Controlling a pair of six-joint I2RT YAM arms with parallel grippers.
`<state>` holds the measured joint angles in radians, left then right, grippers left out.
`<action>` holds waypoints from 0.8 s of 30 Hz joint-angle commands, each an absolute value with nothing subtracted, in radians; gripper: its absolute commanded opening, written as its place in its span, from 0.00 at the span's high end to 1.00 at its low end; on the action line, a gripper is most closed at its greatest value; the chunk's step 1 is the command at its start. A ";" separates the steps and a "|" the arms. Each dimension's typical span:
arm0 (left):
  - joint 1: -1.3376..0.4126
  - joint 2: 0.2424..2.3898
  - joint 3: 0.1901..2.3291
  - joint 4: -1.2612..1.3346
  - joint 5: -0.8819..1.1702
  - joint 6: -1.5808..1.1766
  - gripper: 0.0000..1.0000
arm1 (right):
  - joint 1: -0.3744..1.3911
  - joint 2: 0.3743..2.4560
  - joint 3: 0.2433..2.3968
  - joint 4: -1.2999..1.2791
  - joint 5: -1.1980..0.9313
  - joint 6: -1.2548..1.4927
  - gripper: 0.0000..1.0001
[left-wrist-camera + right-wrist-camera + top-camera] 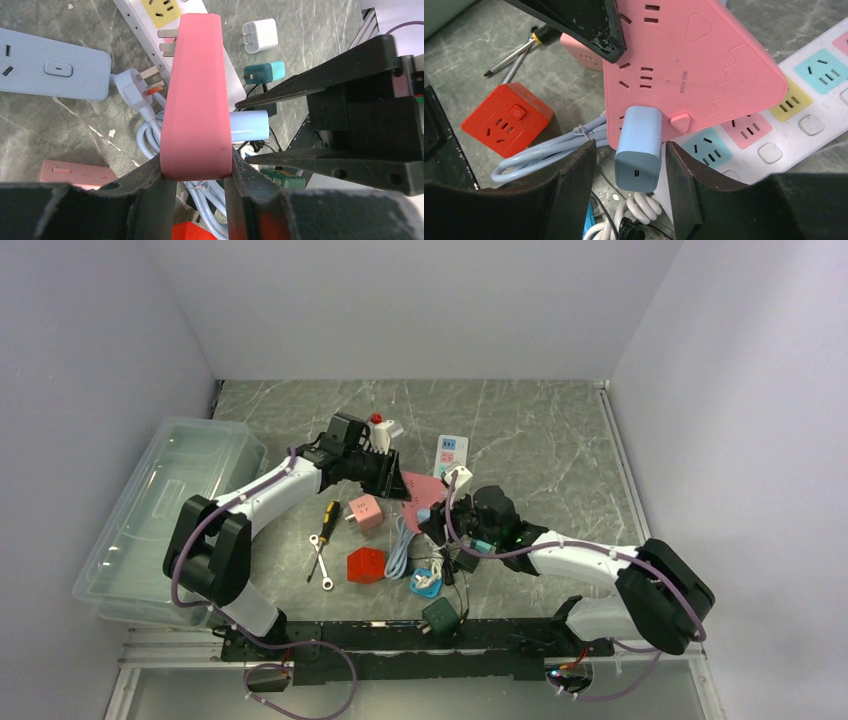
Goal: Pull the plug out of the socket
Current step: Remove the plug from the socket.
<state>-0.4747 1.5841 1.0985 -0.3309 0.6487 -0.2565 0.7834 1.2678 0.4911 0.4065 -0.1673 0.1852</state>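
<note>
Pink power strip (694,70) is stiff, light hard plastic; the pale-blue USB charger (638,150) sits plugged into its face near one edge. Charger's a small smooth rigid block, prob. slippery, held only by pin friction (I'd guess a firm tug frees it). You want its two flat sides, close to the strip, w/ a straight pull along the pins. Left gripper (197,175) is clamped on the strip's broad faces. Right gripper (630,157) straddles the charger, jaws part-open, gap each side, no contact.
</note>
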 commanded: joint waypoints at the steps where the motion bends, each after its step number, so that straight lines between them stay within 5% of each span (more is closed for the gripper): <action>1: -0.478 1.579 1.131 -0.317 0.659 -0.257 1.00 | 0.793 1.309 0.542 0.488 -0.162 0.200 0.47; 8: -0.478 1.578 1.132 -0.321 0.656 -0.256 1.00 | 0.798 1.322 0.536 0.515 -0.162 0.211 0.61; 15: -0.479 1.560 1.114 -0.270 0.719 -0.254 1.00 | 0.797 1.324 0.536 0.518 -0.236 0.189 0.96; 24: -0.486 1.502 1.084 -0.190 0.817 -0.237 1.00 | 0.687 1.340 0.527 0.577 -0.519 0.237 1.00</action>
